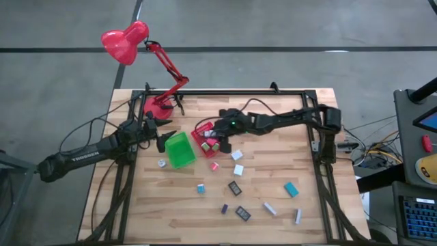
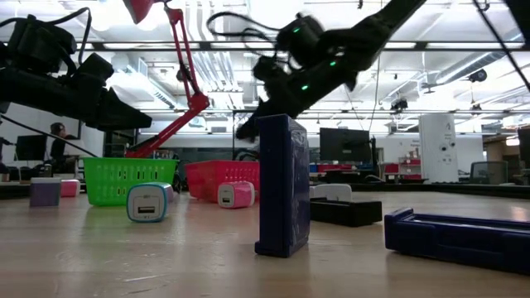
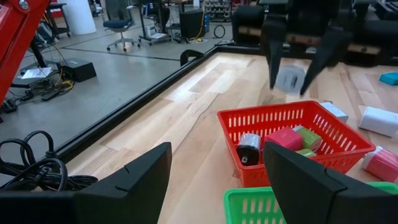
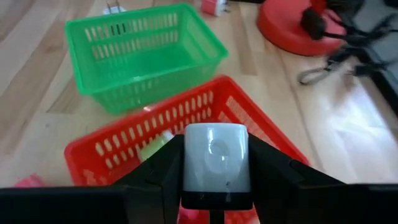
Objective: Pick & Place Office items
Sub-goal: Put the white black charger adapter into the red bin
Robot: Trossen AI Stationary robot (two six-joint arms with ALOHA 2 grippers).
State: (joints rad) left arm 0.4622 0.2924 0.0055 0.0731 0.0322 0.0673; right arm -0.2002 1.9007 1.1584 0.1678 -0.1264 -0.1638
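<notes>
**Right gripper over red bin, grey-white block in grasp**

Right gripper [image 4: 214, 186] clenched on a grey-white block [image 4: 216, 163], rounded corners, pinched between the two dark fingers [image 4: 155, 171]. Held directly above the red bin [image 4: 124, 155], block clear of the rim, not touching the contents. Seen from the left wrist as a pale blurred piece [image 3: 290, 79] between fingers, above the bin's far wall. Below the gripper inside the red bin: a red block [image 3: 287, 138], green pieces [image 3: 308, 138], a black-and-silver cylinder [image 3: 249, 149].

Green bin [image 4: 140, 53] just beyond the red bin from the right gripper, touching or nearly touching it; cannot tell which. Red lamp base [image 4: 298, 25] off to one side of both.

Left gripper [image 3: 214, 180] released, fingers spread wide, nothing between them; hovering at the green bin's near edge [image 1: 179, 150], facing the red bin.

Remaining office items scattered on the table [image 1: 273, 116] well apart from the right gripper: teal block [image 1: 291, 189], white cube [image 1: 237, 155], black rectangular pieces [image 1: 235, 188], small blue cube [image 1: 201, 188].
</notes>
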